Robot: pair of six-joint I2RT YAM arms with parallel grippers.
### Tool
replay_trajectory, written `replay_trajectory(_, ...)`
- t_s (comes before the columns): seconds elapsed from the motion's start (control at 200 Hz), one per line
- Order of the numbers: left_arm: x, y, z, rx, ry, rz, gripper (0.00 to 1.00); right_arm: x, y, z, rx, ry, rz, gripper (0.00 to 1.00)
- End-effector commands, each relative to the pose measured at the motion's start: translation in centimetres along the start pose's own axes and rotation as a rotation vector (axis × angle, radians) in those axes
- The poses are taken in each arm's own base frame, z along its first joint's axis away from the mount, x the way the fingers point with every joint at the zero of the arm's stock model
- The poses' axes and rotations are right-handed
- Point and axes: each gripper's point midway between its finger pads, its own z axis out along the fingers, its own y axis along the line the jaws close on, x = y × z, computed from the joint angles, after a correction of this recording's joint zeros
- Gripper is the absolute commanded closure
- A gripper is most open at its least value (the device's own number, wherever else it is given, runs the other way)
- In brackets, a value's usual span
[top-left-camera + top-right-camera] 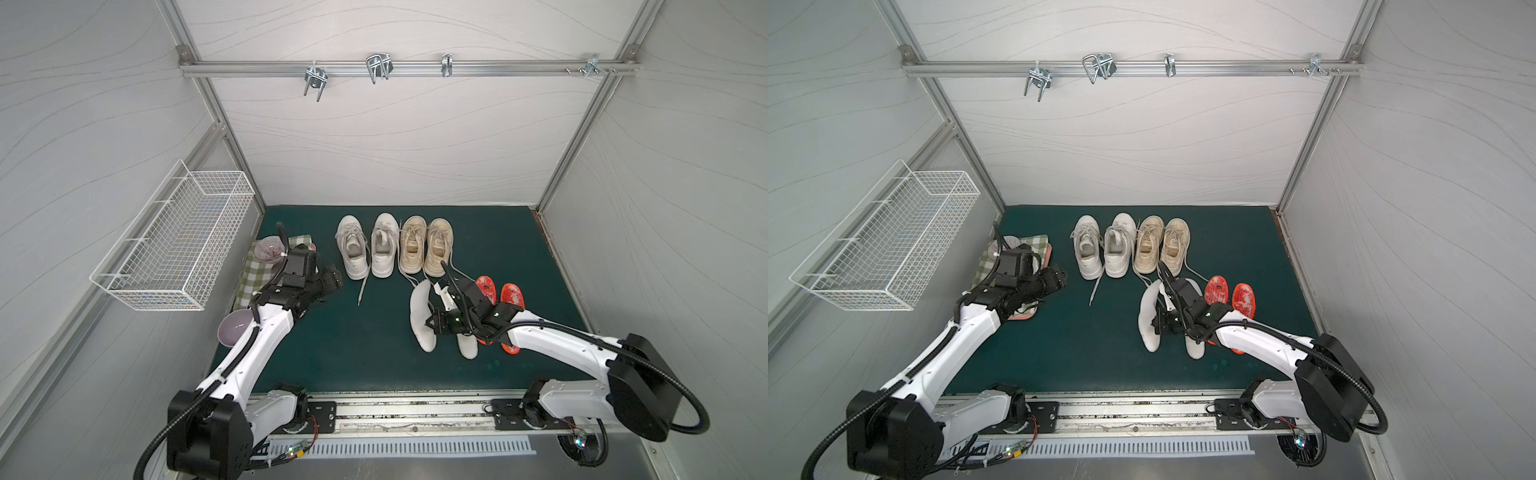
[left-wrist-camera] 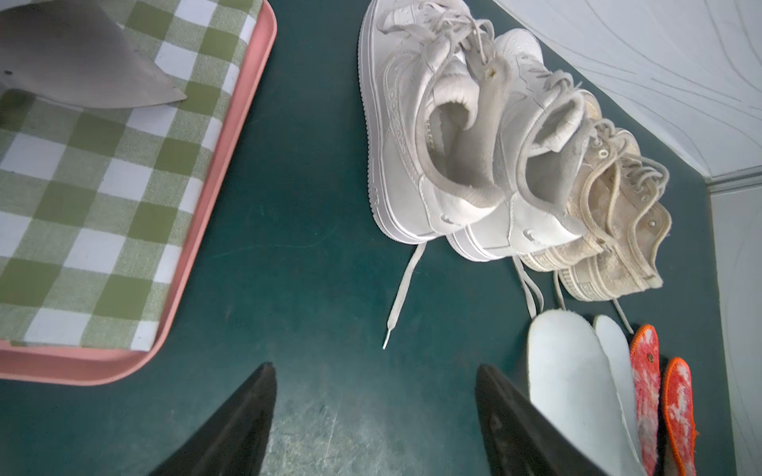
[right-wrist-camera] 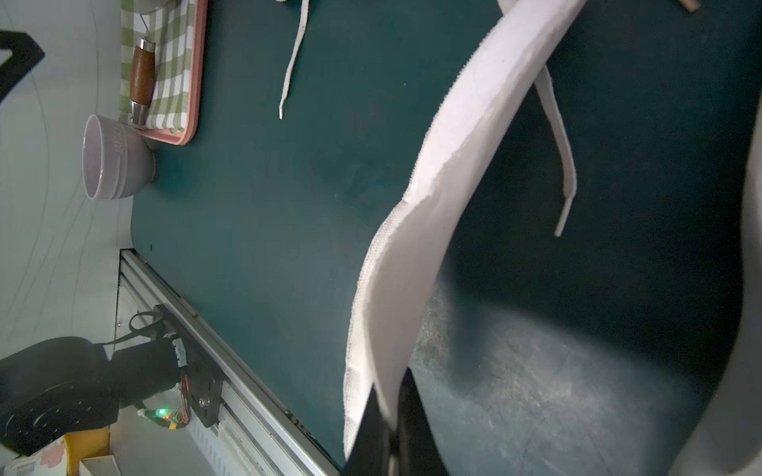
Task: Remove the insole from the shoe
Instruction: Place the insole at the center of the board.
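White insole bowed, long axis running toward the shoes, right tool pinching its edge, left tool spread.

Reaches along the desk's left edge with the left gripper, jaws spread wide; pinches the white insole in the right gripper, wrist rolled sideways.

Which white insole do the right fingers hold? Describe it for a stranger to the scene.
On the dark green mat, four insoles lie before the beige canvas shoes. It is the white foam insole farthest from the orange pair, bowed in the right fingers.
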Motion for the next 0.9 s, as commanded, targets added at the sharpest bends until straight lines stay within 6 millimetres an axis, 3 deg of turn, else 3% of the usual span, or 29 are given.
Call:
replay_trajectory(0.0,-0.5,-1.8,-1.0,0.084,-0.072,-0.004,0.21,0.2,-1.5,0.5,0.042,-0.005,0.026,1.00)
replay_trajectory(0.1,0.9,-2.1,-1.1,0.087,-0.071,0.026,0.21,1.5,-3.7,0.6,0.128,0.022,0.075,1.00)
replay_trajectory(0.245,2.4,-2.0,-1.1,0.100,-0.071,0.034,0.20,3.3,-6.3,0.3,0.221,0.042,0.127,0.83)
replay_trajectory(0.5,3.1,-0.9,-1.3,0.084,-0.087,0.034,0.20,2.5,-6.4,-2.3,0.271,0.000,0.068,0.48)
replay_trajectory(0.685,1.5,0.3,-2.9,0.019,-0.189,0.036,0.18,-0.9,-5.2,-6.9,0.325,-0.104,-0.087,0.32)
replay_trajectory(0.69,1.3,0.3,-3.0,0.017,-0.195,0.036,0.17,-1.0,-5.2,-7.1,0.327,-0.110,-0.093,0.32)
replay_trajectory(0.7,1.1,0.4,-3.2,0.013,-0.208,0.035,0.05,-1.3,-5.2,-7.5,0.334,-0.120,-0.102,0.31)
replay_trajectory(0.72,0.7,0.6,-3.5,0.000,-0.232,0.037,0.01,-1.9,-5.2,-8.2,0.349,-0.141,-0.120,0.29)
replay_trajectory(0.895,-3.5,1.8,-6.0,-0.089,-0.465,0.031,0.00,-8.1,-6.2,-14.2,0.495,-0.360,-0.159,0.08)
